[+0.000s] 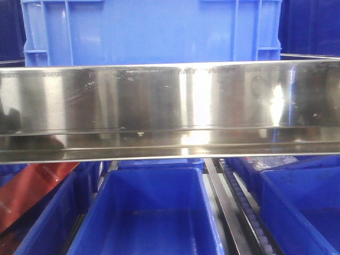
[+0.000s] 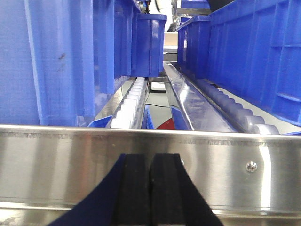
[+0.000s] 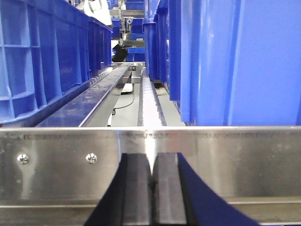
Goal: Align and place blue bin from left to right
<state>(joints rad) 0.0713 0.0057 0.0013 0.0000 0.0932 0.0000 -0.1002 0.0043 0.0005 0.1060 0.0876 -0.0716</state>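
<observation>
Blue bin (image 1: pixel 151 32) beyond steel rail (image 1: pixel 170 106), long axis across. Left pincer (image 2: pixel 150 193) and right pincer (image 3: pixel 153 195) both closed, empty, short of rail; bin wall (image 2: pixel 56 61) ahead-left of left pincer, ahead-right of right pincer.

At the bottom centre the left gripper (image 2: pixel 151 193) has its two black pads pressed together, in front of a shiny steel rail (image 2: pixel 70 165) crossing the frame. Above it, at the left, stands the blue bin (image 2: pixel 56 61) on white rollers (image 2: pixel 129 106) — more blue bins (image 2: pixel 249 52) fill the right side.
</observation>
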